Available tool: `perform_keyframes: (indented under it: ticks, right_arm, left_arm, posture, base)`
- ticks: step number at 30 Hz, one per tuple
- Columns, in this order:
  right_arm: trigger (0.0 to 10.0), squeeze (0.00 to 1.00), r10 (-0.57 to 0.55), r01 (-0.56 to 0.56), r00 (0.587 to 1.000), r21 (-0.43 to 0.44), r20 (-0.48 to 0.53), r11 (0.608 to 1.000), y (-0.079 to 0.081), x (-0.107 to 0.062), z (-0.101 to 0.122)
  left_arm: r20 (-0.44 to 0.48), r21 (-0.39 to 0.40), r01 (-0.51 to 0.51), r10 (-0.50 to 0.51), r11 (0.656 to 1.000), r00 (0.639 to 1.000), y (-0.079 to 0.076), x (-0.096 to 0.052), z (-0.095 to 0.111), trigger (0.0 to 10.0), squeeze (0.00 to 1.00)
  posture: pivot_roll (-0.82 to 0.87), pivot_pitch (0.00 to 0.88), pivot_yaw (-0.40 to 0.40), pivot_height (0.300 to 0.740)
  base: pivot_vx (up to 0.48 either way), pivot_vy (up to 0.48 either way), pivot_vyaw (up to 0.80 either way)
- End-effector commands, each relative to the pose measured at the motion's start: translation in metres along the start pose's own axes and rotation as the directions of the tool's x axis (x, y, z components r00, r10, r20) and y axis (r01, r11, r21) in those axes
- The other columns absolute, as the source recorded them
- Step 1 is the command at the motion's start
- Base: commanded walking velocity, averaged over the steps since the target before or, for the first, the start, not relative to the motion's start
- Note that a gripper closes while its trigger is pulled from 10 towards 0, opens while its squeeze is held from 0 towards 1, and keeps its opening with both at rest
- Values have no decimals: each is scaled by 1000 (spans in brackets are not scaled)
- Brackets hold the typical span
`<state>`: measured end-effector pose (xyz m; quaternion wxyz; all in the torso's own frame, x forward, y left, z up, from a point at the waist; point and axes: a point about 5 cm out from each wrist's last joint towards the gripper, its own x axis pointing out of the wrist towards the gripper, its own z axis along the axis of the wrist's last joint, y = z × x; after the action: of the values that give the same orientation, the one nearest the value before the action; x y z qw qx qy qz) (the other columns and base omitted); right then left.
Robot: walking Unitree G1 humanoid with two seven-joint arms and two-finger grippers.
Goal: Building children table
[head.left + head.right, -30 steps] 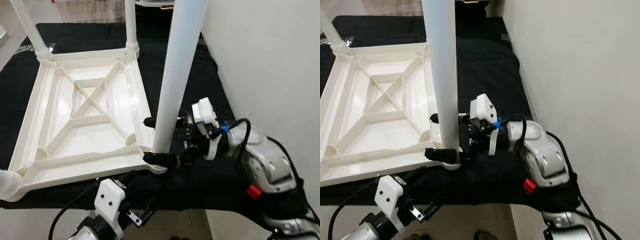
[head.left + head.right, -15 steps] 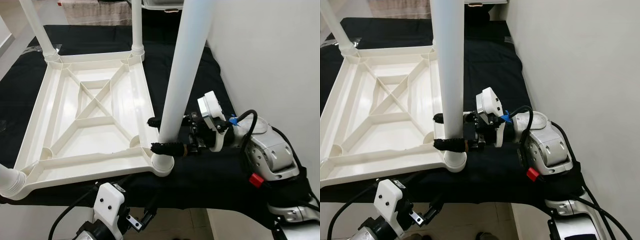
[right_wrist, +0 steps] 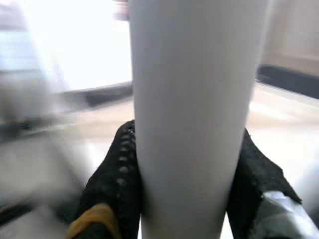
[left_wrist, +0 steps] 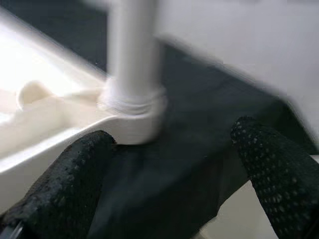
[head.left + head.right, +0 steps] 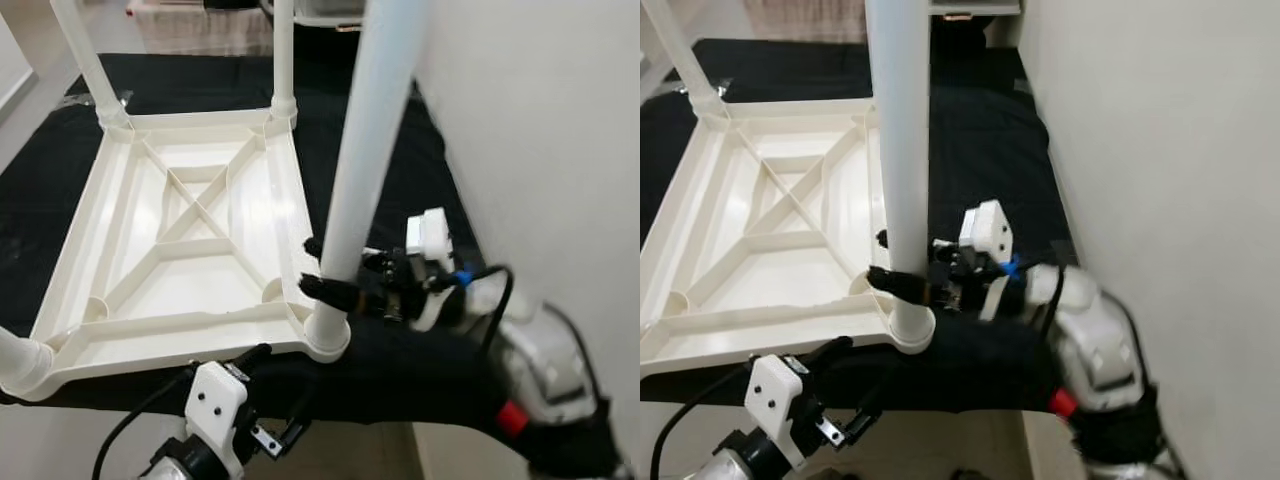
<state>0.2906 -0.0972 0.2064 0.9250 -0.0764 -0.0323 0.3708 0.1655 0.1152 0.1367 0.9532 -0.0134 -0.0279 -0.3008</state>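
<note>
- Two grippers are ours: the right gripper [image 5: 322, 268] pinches the tall white plastic table leg [image 5: 365, 150] near its lower end, one black finger on each side of the tube.
- From our right wrist, the white tube sits squeezed between our two fingers [image 3: 113, 184], and a yellow band shows on one of them.
- Just below our right gripper, the leg's foot stands in the round corner socket [image 5: 327, 335] of the upturned white plastic children's tabletop [image 5: 180, 250].
- That tabletop lies ribbed side up on the black cloth-covered surface [image 5: 405, 180], spreading away from our right gripper toward our left side.
- Beyond our right gripper, at the tabletop's far edge, two more white legs [image 5: 283, 55] rise from their corner sockets.
- Well off to the left of our left gripper, another white leg end [image 5: 18, 362] shows at the tabletop's near corner.
- Our left gripper [image 4: 174, 179] hangs low, in front of the surface's near edge, its two dotted black fingers [image 4: 75, 174] spread wide and holding nothing.
- Seen along our left gripper, the socket and leg stand just ahead, between the spread fingers but apart from them; the view is blurred.
- Beside our right arm, on its outer side, runs a plain white wall [image 5: 540, 130].
</note>
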Motion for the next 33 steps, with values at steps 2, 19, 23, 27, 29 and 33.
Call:
perform_keyframes:
  ticks: [2,19,23,27,29,33]
  right_arm:
    - [0,0,-290,320,836,-16,-466,947,-19,-43,-91]
    - [10000,1000,-73,86,986,84,-153,993,3,-6,-33]
    - [10000,1000,110,-110,994,82,-6,991,3,-5,-8]
    - [10000,1000,349,-348,937,-31,12,937,-1,-13,8]
    - [10000,714,425,-426,905,-56,-26,903,-1,-16,8]
    - [10000,0,603,-607,795,-87,-68,790,-1,-18,14]
  left_arm:
    - [-27,-17,2,-2,1000,1000,-1,-5,-4,10000,0]
    - [-32,-20,5,-5,1000,999,-2,-4,-9,10000,0]
    - [-30,-23,7,-7,1000,1000,-3,-3,-8,10000,0]
    - [-25,-24,3,-4,1000,1000,-4,-3,-7,10000,0]
    - [-24,-24,2,-2,1000,1000,-4,-3,-7,10000,0]
    - [-23,-23,1,-1,1000,1000,-4,-3,-7,10000,0]
  posture:
    - [58,185,-34,740]
    - [39,152,-43,740]
    - [42,153,-47,740]
    - [50,161,-47,740]
    - [54,160,-48,740]
    - [59,160,-45,740]
  base:
    - [0,0,0]
    - [0,0,0]
    - [0,0,0]
    - [0,0,0]
    - [0,0,0]
    - [0,0,0]
